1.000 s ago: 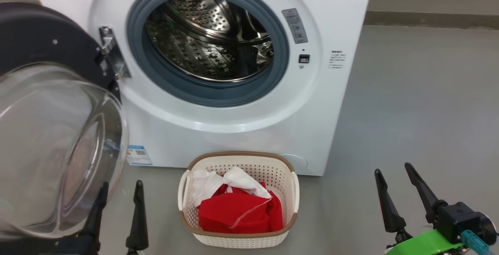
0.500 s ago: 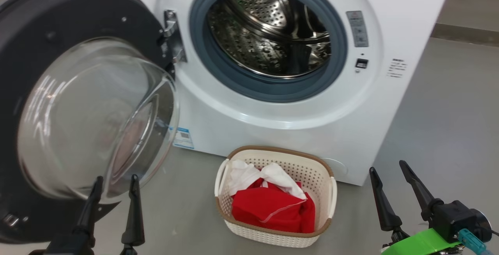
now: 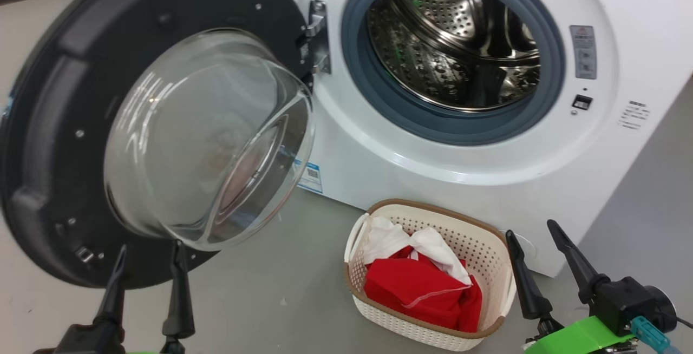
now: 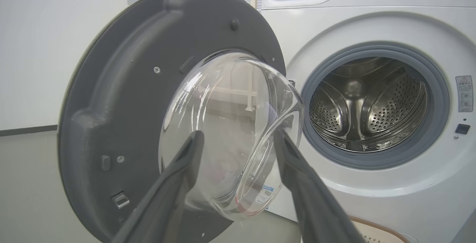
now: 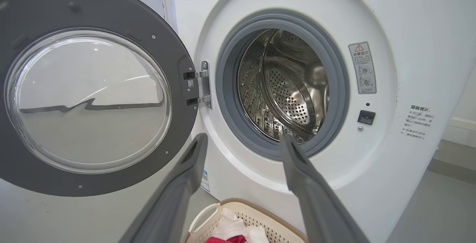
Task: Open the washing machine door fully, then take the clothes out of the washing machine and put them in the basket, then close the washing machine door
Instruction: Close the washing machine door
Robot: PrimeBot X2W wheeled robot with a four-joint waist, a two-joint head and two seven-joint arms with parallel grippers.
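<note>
The white washing machine (image 3: 476, 170) (image 4: 401, 206) (image 5: 409, 68) stands with its drum (image 3: 455, 45) bare steel inside. Its door (image 3: 65, 126) (image 4: 122, 98) (image 5: 178, 79) hangs wide open on the left, the glass bowl (image 3: 211, 137) bulging toward me. On the floor in front sits the cream basket (image 3: 482, 246) (image 5: 256, 217) holding the clothes (image 3: 417, 289), red fabric under a white piece. My left gripper (image 3: 147, 254) (image 4: 238, 139) is open just below the glass bowl, holding nothing. My right gripper (image 3: 533, 235) (image 5: 241, 141) is open at the basket's right end, holding nothing.
Bare grey floor (image 3: 270, 294) spreads between the open door and the basket and to the machine's right (image 3: 660, 197). A pale wall (image 4: 44, 49) stands behind the door. A blue label (image 3: 309, 175) is stuck low on the machine's front.
The head camera has swung left, so machine, door and basket slide right in its view and more of the door shows. Both grippers stay open low in the view.
</note>
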